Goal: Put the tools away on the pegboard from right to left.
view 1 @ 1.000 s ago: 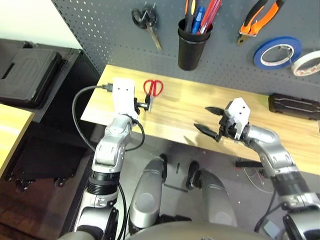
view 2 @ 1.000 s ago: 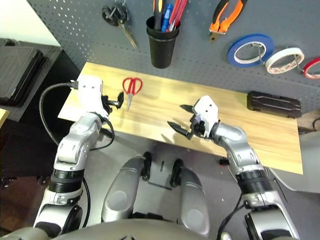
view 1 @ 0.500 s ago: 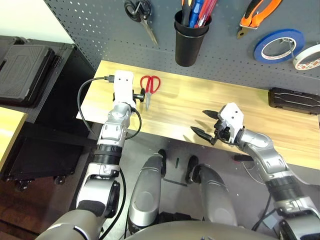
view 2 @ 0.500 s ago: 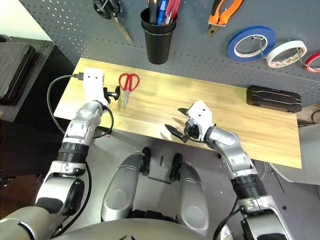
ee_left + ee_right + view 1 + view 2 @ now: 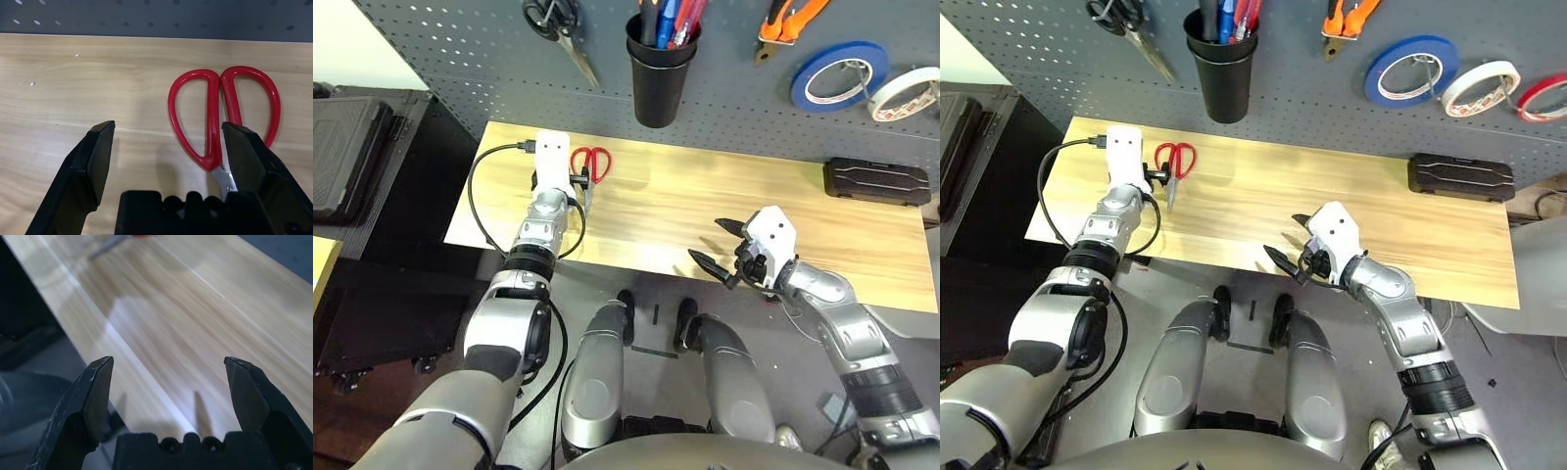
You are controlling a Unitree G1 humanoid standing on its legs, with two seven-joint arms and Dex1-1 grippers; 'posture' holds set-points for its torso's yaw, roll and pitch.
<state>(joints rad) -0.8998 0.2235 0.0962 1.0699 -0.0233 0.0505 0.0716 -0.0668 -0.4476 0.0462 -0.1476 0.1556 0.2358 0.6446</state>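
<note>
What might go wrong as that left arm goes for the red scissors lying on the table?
The left tool is open, but the red-handled scissors sit off-centre, by one finger rather than midway. Going down and closing like this might pinch only one handle loop or nudge the scissors aside. They also lie flat on the table, so the fingers may scrape the wood. Later, the black-handled scissors already hang on the pegboard, so hanging space near them may be tight.

Red-handled scissors (image 5: 222, 115) are lying flat on the table, blades closed. White tape roll (image 5: 907, 93), orange-handled pliers (image 5: 787, 22) are hanging on the pegboard (image 5: 460, 49); screwdriver (image 5: 655, 14) is standing in its cup (image 5: 658, 73).
</note>
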